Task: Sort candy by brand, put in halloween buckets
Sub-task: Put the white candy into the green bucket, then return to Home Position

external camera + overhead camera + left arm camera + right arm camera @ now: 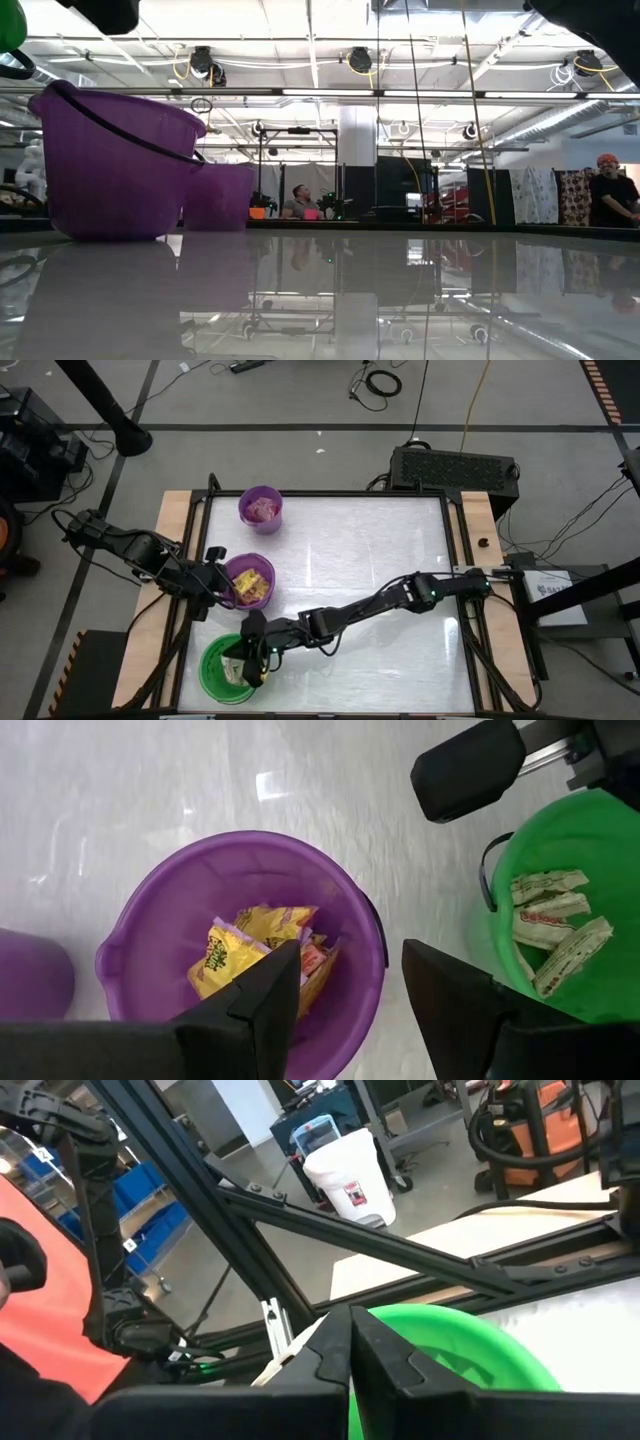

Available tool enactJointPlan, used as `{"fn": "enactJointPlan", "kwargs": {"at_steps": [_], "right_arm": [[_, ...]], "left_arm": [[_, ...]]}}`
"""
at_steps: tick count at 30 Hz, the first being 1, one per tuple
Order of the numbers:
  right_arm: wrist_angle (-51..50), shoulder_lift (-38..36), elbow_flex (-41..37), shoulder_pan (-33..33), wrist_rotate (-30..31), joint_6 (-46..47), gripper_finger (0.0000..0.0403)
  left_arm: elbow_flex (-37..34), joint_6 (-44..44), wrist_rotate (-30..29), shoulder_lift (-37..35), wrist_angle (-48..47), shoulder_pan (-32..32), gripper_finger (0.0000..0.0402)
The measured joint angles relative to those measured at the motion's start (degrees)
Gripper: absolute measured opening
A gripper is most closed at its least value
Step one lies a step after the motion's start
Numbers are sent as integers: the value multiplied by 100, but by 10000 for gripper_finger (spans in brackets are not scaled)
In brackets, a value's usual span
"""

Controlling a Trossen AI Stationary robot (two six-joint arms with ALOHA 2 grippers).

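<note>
Three buckets stand on the white table's left side. The small purple bucket [261, 508] holds pink candy. The wider purple bucket [150, 935] holds yellow packets [245, 945], and my left gripper [350, 960] hovers open above it, nothing between its fingers. The green bucket [590, 840] at the near edge holds pale tan pieces [555, 925]. My right gripper [350, 1325] is shut on a pale tan piece, reaching across the table to just above the green bucket's rim [470, 1335]. In the high view it shows as my right gripper [252, 663].
The table's middle and right side [380, 560] are bare. My right arm [360, 605] stretches low across the table from the right edge. Both purple buckets [115, 165] loom at the low view's left. People stand in the room behind.
</note>
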Motion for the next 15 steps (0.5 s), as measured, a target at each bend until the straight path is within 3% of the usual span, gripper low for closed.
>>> {"fn": "enactJointPlan", "kwargs": {"at_steps": [7,15], "right_arm": [[-12,0,0,-100,-318,-133,10],[-84,0,0,-173,-319,-597,85]], "left_arm": [[0,-19,0,0,0,0,185],[0,-47,0,0,1,0,185]]}}
